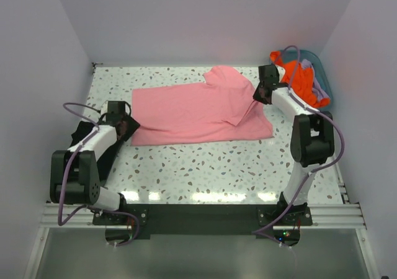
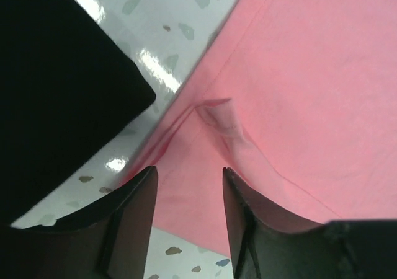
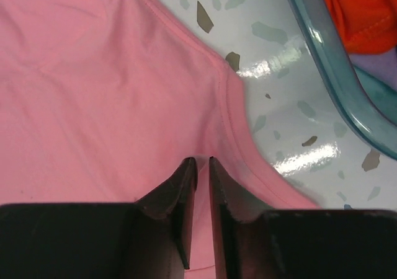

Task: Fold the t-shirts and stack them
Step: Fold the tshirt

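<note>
- Right gripper (image 3: 197, 189): clenching a thin pinch of the pink t-shirt (image 1: 186, 111) beside its curved seamed edge, with the fabric rising off the table (image 1: 217, 167) toward it.
- Left gripper (image 2: 189, 195): hanging released, fingers spread over the pink t-shirt's corner hem.
- Black t-shirt (image 2: 56, 93): lying just to the left of the left gripper, partly under that arm.
- Basket (image 3: 322, 49): sitting just to the right of the right gripper, holding the orange t-shirt (image 3: 366, 12) and the lavender t-shirt (image 3: 378, 68).

walls (image 1: 186, 18) plain white | tabletop (image 1: 205, 167) speckled terrazzo | glossy glare patches
</note>
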{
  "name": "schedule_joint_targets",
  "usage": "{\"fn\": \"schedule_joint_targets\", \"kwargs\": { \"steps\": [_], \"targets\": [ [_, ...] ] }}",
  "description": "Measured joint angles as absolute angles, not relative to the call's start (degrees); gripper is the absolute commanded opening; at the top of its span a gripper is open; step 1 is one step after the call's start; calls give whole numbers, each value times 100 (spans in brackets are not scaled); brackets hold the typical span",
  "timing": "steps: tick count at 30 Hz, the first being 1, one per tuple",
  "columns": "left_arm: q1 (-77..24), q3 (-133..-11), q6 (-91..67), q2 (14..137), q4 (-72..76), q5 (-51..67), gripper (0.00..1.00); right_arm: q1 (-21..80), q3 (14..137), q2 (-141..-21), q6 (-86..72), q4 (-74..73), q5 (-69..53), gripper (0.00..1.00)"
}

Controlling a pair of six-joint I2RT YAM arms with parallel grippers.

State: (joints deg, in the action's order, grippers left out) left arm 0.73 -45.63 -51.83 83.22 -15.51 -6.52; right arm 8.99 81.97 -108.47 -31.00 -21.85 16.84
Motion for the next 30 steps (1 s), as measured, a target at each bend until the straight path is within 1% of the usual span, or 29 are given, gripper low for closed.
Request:
{"fn": "schedule_joint_targets", "kwargs": {
  "steps": [1, 4, 5, 6, 9, 12, 17, 22, 28, 30],
  "targets": [
    [-27, -4515, -5194, 8322, -1559, -720, 39, 899, 8287, -10925, -3105, -2182, 1664, 28],
    [-375, -4429, -5310, 8344, -1619, -913, 33, 897, 8552, -11139, -3109, -2191, 1553, 41],
    [-484, -4410, -5352, 8359, -1651, -969, 32, 899, 8643, -11214, -3107, -2198, 1522, 51],
    [-558, -4383, -5382, 8379, -1673, -1009, 30, 899, 8726, -11264, -3109, -2200, 1483, 53],
    [-609, -4241, -5481, 8407, -1723, -1160, 28, 899, 8809, -11288, -3079, -2202, 1378, 55],
    [-602, -4132, -5546, 8447, -1813, -1343, 24, 917, 8709, -11205, -3061, -2141, 1317, 55],
    [-604, -4130, -5634, 8482, -1852, -1485, 18, 1092, 7684, -10562, -3063, -2036, 1249, 55],
    [-604, -4073, -5693, 8468, -1833, -1575, 11, 1693, 6829, -10112, -3116, -1907, 1245, 54],
    [-604, -3927, -5798, 8333, -1785, -1632, 7, 2117, 6630, -10110, -3262, -1789, 1234, 51],
    [-604, -3905, -5798, 8315, -1774, -1636, 6, 2147, 6630, -10114, -3312, -1732, 1245, 48]
  ]
}}
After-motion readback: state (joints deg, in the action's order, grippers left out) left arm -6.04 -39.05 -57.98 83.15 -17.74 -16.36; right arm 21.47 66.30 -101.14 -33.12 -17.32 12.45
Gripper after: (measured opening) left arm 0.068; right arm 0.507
